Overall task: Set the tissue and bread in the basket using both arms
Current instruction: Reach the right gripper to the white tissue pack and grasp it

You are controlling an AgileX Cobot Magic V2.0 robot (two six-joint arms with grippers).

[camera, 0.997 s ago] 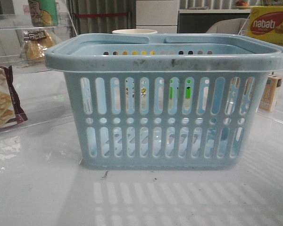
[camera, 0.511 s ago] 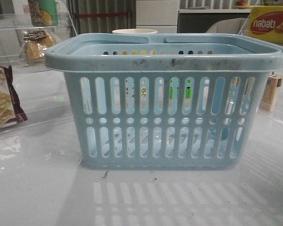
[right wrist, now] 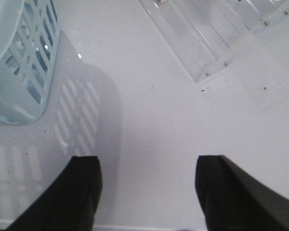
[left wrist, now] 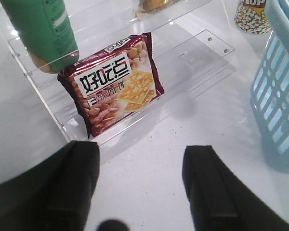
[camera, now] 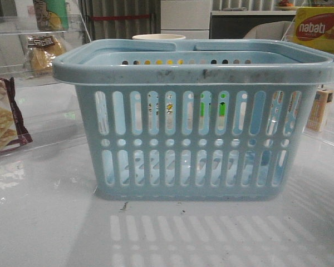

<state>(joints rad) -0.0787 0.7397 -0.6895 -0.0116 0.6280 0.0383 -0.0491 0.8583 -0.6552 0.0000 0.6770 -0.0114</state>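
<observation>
Both my tools are wide open and hold nothing: the left tool (left wrist: pixel 139 185) hangs over bare worktop (camera: pixel 44 222) near the maroon cracker packet (left wrist: pixel 116 82), the right tool (right wrist: pixel 147 190) over worktop right of the basket (camera: pixel 197 69).

The bread (camera: pixel 43 53) stands far left on a clear acrylic shelf (camera: pixel 22 22). I cannot find the tissue.

My left tool may take the cracker packet by mistake, as it lies closest. The shelf's edge and a green bottle (left wrist: pixel 41 31) can block my reach, and the tall basket hides what is behind.
</observation>
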